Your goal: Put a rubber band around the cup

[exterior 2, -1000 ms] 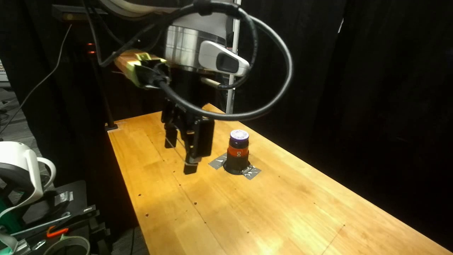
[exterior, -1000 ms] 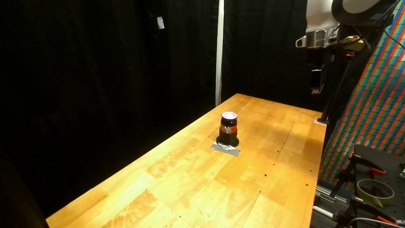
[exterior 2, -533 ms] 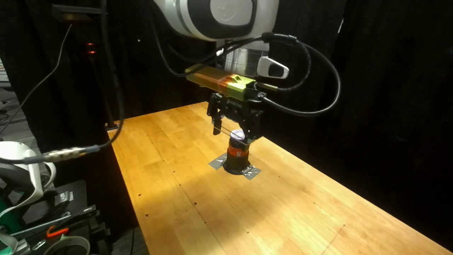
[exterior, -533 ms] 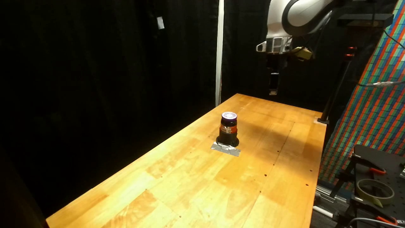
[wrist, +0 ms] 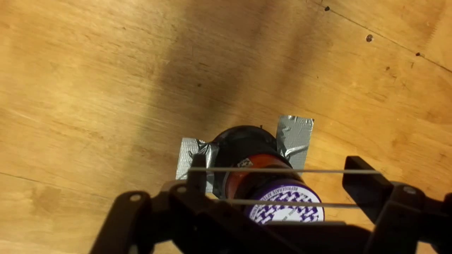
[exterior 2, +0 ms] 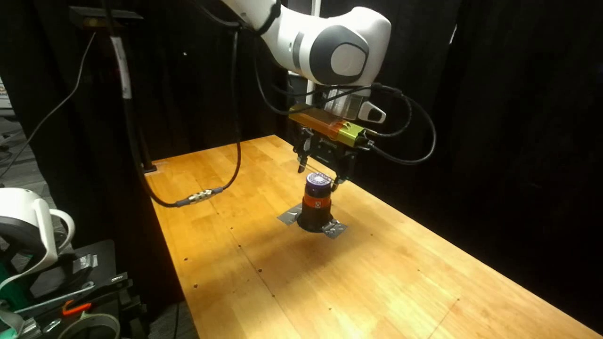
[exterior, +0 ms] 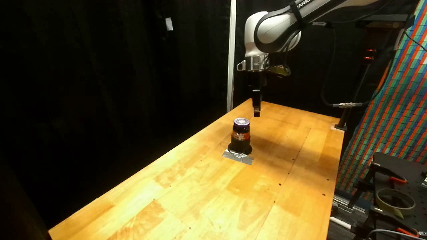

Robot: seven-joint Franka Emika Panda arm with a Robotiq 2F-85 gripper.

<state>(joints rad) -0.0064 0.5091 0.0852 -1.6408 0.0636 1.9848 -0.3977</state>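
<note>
1. The cup point(exterior 2: 318, 202), dark with an orange stripe and a purple-and-white top, stands upright on the wooden table point(exterior 2: 400, 263), well in from every edge and somewhat nearer the long edge by the black curtain point(exterior: 116, 100).
2. Grey tape strips point(wrist: 296, 139) run from its foot onto the wood on two sides.
3. In an exterior view I see a black post point(exterior: 345, 110) at the table's far right-hand corner and a white pole point(exterior: 231, 56) rising near the far left-hand one.
4. Beyond the long edge opposite the curtain, a black shelf point(exterior: 400, 166) carries a roll of tape point(exterior: 396, 209), with a patterned cloth point(exterior: 397, 110) hanging farther back.
5. A cable point(exterior 2: 132, 136) with a metal coupling point(exterior 2: 200, 196) dangles low, passing in front of a table corner in an exterior view.
6. The white arm point(exterior: 272, 31) reaches in high over that long edge by the shelf and bends at the wrist, so the gripper point(exterior 2: 317, 179) points down, its fingertips point(exterior: 256, 113) near the cup's top; a yellow box point(exterior 2: 325, 123) rides beside the wrist.
7. The fingers point(wrist: 365, 183) are spread well apart, with the rubber band point(wrist: 332, 171) stretched between them in two strands.
8. In the wrist view both strands cross in front of the cup's upper part; whether the band or a finger touches it, I cannot tell from here.
</note>
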